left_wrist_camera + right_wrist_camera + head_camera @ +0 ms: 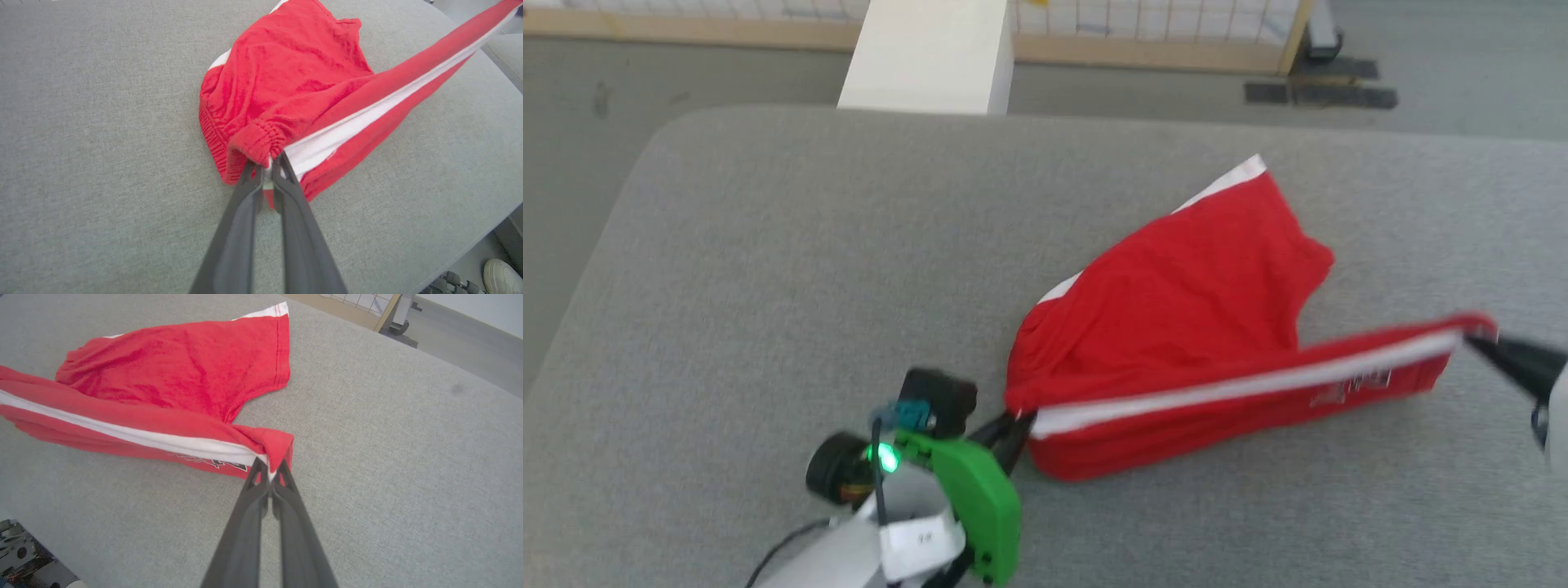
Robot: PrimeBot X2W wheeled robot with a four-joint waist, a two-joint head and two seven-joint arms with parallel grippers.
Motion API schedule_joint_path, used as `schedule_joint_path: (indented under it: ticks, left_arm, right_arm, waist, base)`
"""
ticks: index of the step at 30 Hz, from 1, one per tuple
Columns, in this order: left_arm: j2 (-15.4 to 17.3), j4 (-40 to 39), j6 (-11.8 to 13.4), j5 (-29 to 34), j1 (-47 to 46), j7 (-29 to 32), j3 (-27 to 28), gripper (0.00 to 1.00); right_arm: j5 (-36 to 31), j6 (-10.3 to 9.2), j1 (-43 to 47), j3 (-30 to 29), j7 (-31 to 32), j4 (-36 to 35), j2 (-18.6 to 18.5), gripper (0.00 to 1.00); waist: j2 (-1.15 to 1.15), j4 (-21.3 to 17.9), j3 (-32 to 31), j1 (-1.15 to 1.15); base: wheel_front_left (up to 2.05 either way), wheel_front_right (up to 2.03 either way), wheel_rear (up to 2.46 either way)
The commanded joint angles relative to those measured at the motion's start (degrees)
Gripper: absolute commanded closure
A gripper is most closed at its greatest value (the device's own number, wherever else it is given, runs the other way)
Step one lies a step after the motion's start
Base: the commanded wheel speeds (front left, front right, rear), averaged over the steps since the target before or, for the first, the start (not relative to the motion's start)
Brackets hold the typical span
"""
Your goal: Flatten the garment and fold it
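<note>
The garment (1176, 302), red shorts with a white side stripe, lies crumpled on the grey padded table (768, 269). One leg is lifted and stretched taut between both grippers. My left gripper (1017, 420) is shut on the gathered waistband corner (257, 143), its fingers (245, 204) pinching red and white cloth. My right gripper (1474, 341) is shut on the hem corner of the same leg (273, 445), near dark lettering (212, 462). The other leg (196, 363) lies flat on the table behind, its white side stripe along the far edge.
A white post (931, 53) stands past the table's far edge, with a wooden-framed mesh panel (1160, 33) behind it on the grey floor. A white shoe (502, 275) shows beside the table edge in the left wrist view. Bare table surface spreads left of the garment.
</note>
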Motion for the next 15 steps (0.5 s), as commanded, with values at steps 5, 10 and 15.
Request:
schedule_joint_path:
  ticks: [5, 10, 15]
  left_arm:
    - [-3.0, 2.0, -1.1, 1.5, -7.1, -1.0, 1.2, 1.00]
    - [-4.8, 4.1, -2.0, 2.1, -11.5, -1.5, 1.6, 1.00]
    - [-6.9, 6.9, -3.2, 3.0, -15.6, -2.1, 1.4, 1.00]
  right_arm:
    - [-3.9, -0.11, -13.4, 1.6, 2.1, 4.6, 2.3, 1.00]
    - [-7.1, -0.11, -23.1, 5.2, 3.9, 10.2, 3.3, 1.00]
    - [-11.7, -0.11, -32.0, 10.0, 4.6, 16.0, 3.1, 1.00]
  waist:
    - [0.00, 5.9, 8.7, 0.00]
    - [0.00, 8.1, 12.4, 0.00]
    - [0.00, 10.3, 16.1, 0.00]
  base:
    - [0.00, 0.00, 0.00]
    - [0.00, 0.00, 0.00]
    - [0.00, 0.00, 0.00]
